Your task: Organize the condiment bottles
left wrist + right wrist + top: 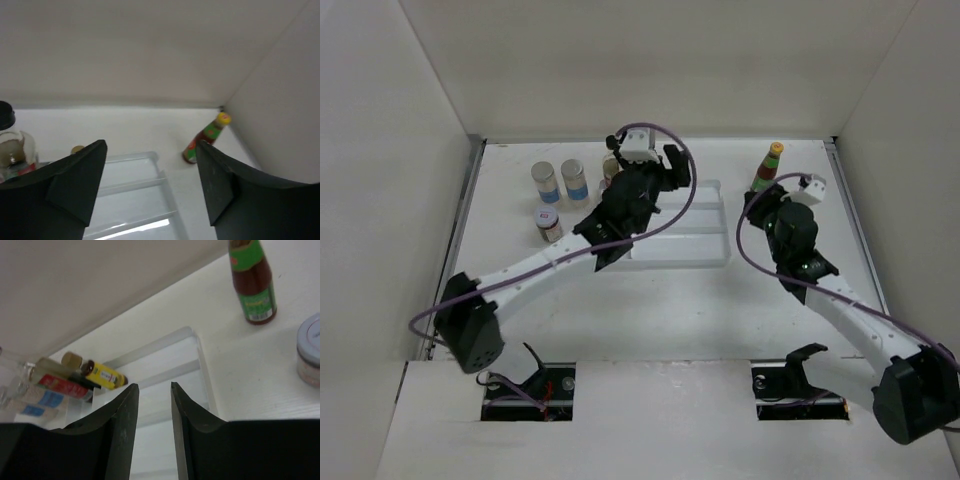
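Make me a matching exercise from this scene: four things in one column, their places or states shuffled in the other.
1 red sauce bottle
2 yellow bottle
3 three shakers
4 left gripper

A wide open, holding nothing
B upright at the back of the tray
C upright, right of the tray
D standing left of the tray

Pairs: 1-C, 2-B, 3-D, 4-A

fingers [122,435] slightly apart | tray [202,365] beyond | red sauce bottle [253,287] upright
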Controlling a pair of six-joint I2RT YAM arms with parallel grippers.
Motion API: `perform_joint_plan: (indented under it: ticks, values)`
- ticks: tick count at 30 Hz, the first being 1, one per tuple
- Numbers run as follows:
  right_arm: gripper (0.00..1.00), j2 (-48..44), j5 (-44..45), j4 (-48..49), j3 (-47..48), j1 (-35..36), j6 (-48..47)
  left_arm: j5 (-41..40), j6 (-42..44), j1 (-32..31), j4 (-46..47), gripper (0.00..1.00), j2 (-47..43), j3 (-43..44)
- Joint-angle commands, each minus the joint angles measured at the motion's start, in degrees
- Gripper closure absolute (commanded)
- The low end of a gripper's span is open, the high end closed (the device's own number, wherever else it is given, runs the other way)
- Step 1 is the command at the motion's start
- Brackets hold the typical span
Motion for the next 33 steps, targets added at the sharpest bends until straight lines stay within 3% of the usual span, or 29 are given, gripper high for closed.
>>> perform_joint_plan:
  ticks: [1, 3, 6, 9, 14, 20, 27, 31, 33]
  values:
    - [0.61, 4.15, -0.36, -4.98, 9.51, -4.43, -1.93, -0.50, -0.26, -3.15, 9.54, 0.35, -8.40, -9.04]
    - [0.50, 7.57, -0.01, -8.06, 14.34, -7.15, -3.78, -1.12, -2.10, -5.00, 13.41, 0.43, -13.05, -17.29]
    - [0.23, 12.76, 0.26, -11.40, 20.14, -10.23, -6.06, -1.38, -5.09, -7.46, 19.12, 0.49, -19.56, -29.77]
    - [0.12, 17.68, 1.57, -13.61, 24.81, -11.91, -8.17, -0.86, -5.80, -10.27, 22.73, 0.50, -26.50, -41.55]
    - [0.02, 26.47, 4.47, -15.81, 32.81, -13.58, -13.18, -1.21, -8.78, -16.42, 27.13, 0.48, -34.69, -56.95]
    - [0.01, 36.84, 3.86, -15.90, 40.55, -15.43, -15.47, -0.77, -10.19, -17.58, 37.14, 0.41, -30.94, -64.26]
    - [0.09, 46.16, 3.42, -13.27, 47.23, -17.19, -17.84, 2.65, -9.93, -17.14, 44.45, 0.33, -20.91, -62.51]
    - [0.21, 48.81, 3.25, -9.93, 48.64, -17.45, -18.28, 4.94, -9.93, -16.87, 46.91, 0.32, -14.58, -60.49]
    - [0.32, 50.04, 2.72, -8.96, 49.43, -17.54, -18.81, 5.99, -10.02, -16.96, 47.44, 0.32, -12.82, -59.61]
